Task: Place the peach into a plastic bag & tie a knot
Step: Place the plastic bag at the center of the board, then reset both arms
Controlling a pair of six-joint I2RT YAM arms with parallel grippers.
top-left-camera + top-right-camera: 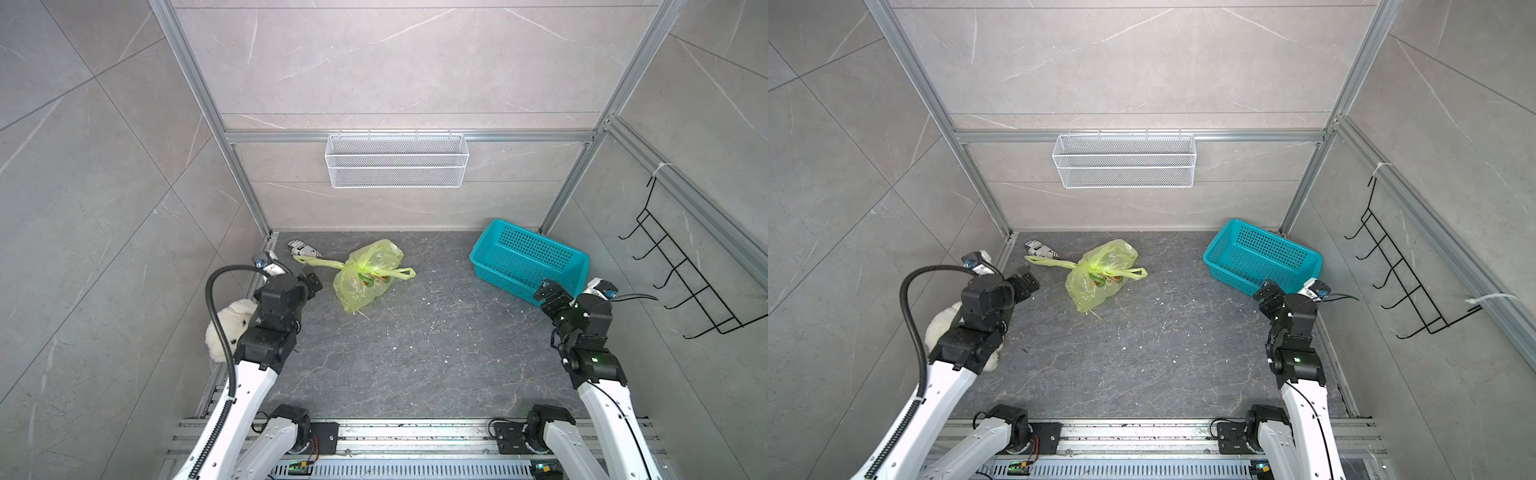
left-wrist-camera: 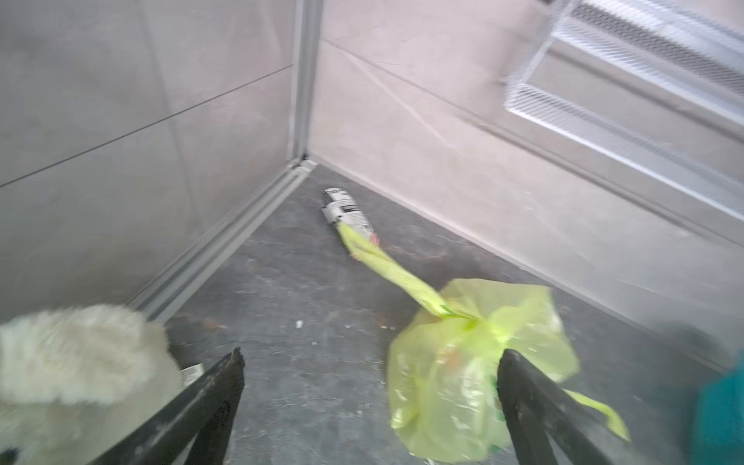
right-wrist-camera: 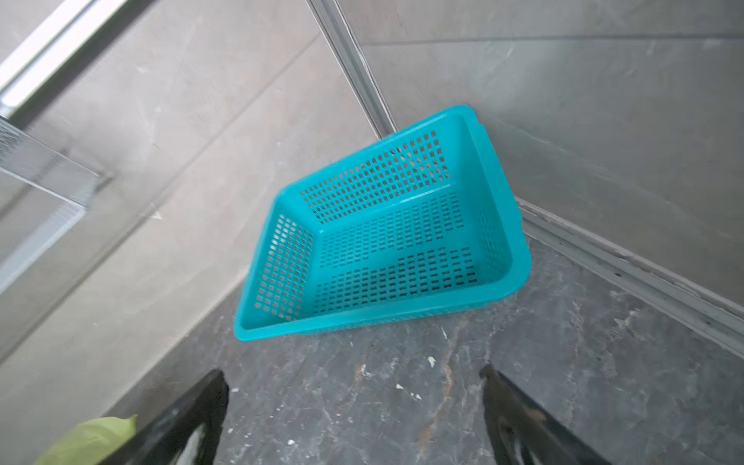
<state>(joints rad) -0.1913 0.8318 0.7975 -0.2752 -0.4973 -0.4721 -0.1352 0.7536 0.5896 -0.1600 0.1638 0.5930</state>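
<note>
Open tabletop (image 1: 415, 332) centre, plastic bag (image 1: 361, 286) rear-left, teal basket (image 1: 528, 259) rear-right corner

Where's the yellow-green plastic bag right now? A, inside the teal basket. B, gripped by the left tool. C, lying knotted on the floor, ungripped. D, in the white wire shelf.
C: the plastic bag lies on the floor with the knot tied, while the left tool and right tool both stand open, gripping nothing.
</note>
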